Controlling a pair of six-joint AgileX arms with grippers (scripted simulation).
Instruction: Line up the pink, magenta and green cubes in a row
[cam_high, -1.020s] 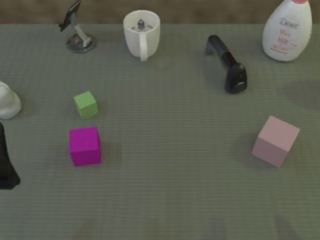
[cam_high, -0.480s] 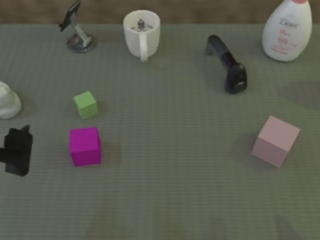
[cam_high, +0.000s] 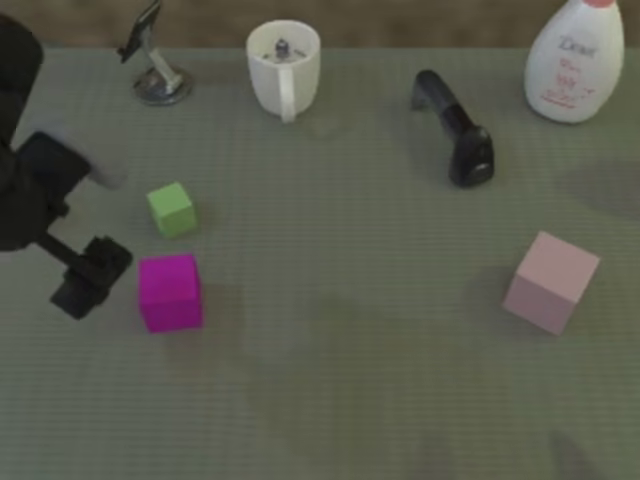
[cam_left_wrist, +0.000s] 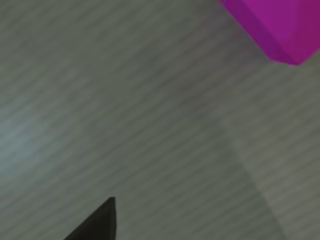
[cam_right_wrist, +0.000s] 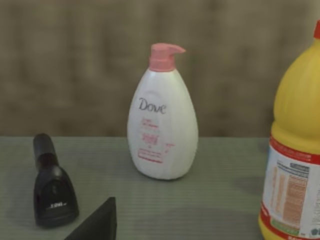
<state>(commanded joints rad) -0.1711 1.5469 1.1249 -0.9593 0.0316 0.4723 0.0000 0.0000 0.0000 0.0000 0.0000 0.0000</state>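
While the left gripper (cam_high: 90, 278) hangs just beside the magenta cube (cam_high: 170, 291), on that cube's left, nothing is gripped yet; whether its jaws stand wide or narrow I cannot tell from above, and the left wrist view shows only one dark fingertip (cam_left_wrist: 97, 225) and a corner of the magenta cube (cam_left_wrist: 280, 27) over bare surface (cam_high: 350, 350). The green cube (cam_high: 172, 209) sits near the magenta one, farther back on the left, and the pink cube (cam_high: 551, 281) lies well apart on the right.

The step in hand looks like an approach to the green cube. To do it well, the gripper should centre itself over the cube, turn so its jaws face two flat sides squarely, and come straight down without nudging the magenta cube. The right arm is out of the top view, its camera looking at a lotion bottle (cam_right_wrist: 162, 125) and a handheld scanner (cam_right_wrist: 52, 187).
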